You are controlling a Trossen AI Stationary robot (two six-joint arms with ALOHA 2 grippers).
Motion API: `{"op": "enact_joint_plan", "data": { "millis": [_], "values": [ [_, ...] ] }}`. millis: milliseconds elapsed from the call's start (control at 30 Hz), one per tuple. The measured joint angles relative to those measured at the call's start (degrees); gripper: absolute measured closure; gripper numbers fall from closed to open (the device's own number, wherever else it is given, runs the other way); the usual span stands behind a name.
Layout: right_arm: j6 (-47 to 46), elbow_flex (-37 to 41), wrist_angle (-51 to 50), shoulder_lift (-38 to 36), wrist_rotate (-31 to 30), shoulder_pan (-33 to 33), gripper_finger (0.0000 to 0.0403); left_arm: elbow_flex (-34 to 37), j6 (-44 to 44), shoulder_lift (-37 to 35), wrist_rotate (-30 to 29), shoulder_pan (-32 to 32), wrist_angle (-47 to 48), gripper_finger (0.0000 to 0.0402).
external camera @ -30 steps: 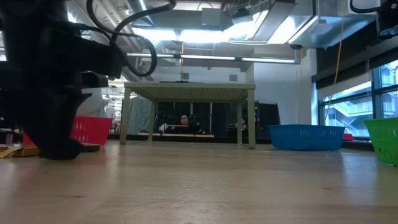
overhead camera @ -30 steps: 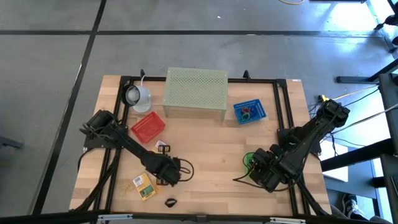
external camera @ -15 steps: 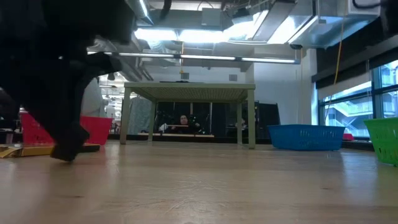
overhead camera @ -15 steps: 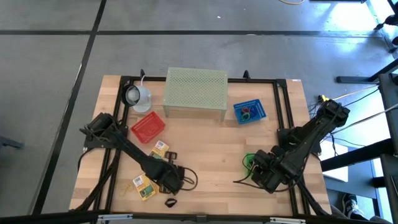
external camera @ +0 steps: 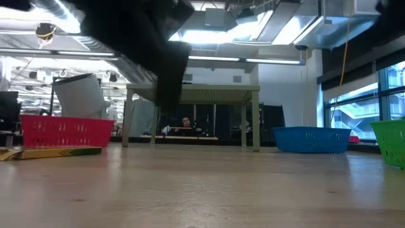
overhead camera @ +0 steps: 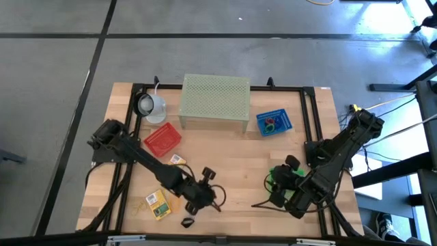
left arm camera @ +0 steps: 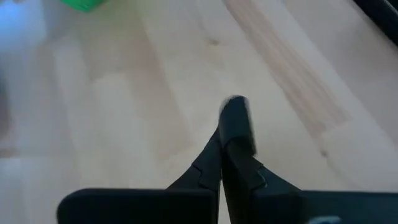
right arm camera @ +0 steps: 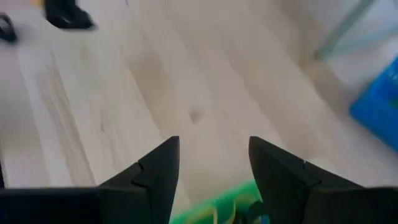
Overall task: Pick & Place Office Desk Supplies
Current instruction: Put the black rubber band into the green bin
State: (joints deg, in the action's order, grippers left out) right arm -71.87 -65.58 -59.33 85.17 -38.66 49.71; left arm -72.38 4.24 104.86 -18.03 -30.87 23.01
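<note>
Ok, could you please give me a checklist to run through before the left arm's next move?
1. Left hand shut: ok.
2. Item gripped in it: cannot tell.
3. Right hand open by the green basket: ok.
4. Black clip put away: not ok, loose on the table.
5. Yellow packets put away: not ok, both loose.

The high view looks straight down on the whole table [overhead camera: 225, 160], with the green stand [overhead camera: 214, 101] at its far edge. The low view sits at tabletop height, facing level toward that stand [external camera: 193, 95] and the room behind. Each wrist view looks close down on the tabletop; the left one shares the table [left arm camera: 155, 93] with the high view.
</note>
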Motion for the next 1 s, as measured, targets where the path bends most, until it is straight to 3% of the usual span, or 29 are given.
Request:
{"op": "enact_joint_plan", "data": {
  "millis": [133, 267, 467, 633, 800, 1000],
  "values": [
    [4.2, 0.0, 3.4, 0.0, -5.7, 0.0, 0.0209, 2.9, 3.5, -4.0, 0.0, 1.4, -2.9, 0.0399],
    [6.7, 0.0, 5.2, 0.0, -9.9, -0.2, 0.0209, 10.2, 4.7, -10.3, 0.2, 2.6, -12.0, 0.0399],
    [7.4, 0.0, 7.1, 0.0, -21.4, -1.2, 0.0209, 25.8, 4.0, -18.3, -0.8, 3.3, -37.7, 0.0399],
    [7.4, 0.0, 10.1, 0.0, -30.2, -3.4, 0.0209, 34.4, 4.0, -19.6, -5.2, 3.2, -60.1, 0.0398],
    [8.1, 0.0, 12.5, 0.0, -31.1, -6.3, 0.0209, 37.1, 1.7, -19.6, -10.4, 3.1, -69.4, 0.0398],
    [8.3, 0.0, 12.7, 0.0, -28.8, -7.7, 0.0209, 37.1, 2.5, -19.6, -10.7, 2.6, -73.1, 0.0398]
  ]
}}
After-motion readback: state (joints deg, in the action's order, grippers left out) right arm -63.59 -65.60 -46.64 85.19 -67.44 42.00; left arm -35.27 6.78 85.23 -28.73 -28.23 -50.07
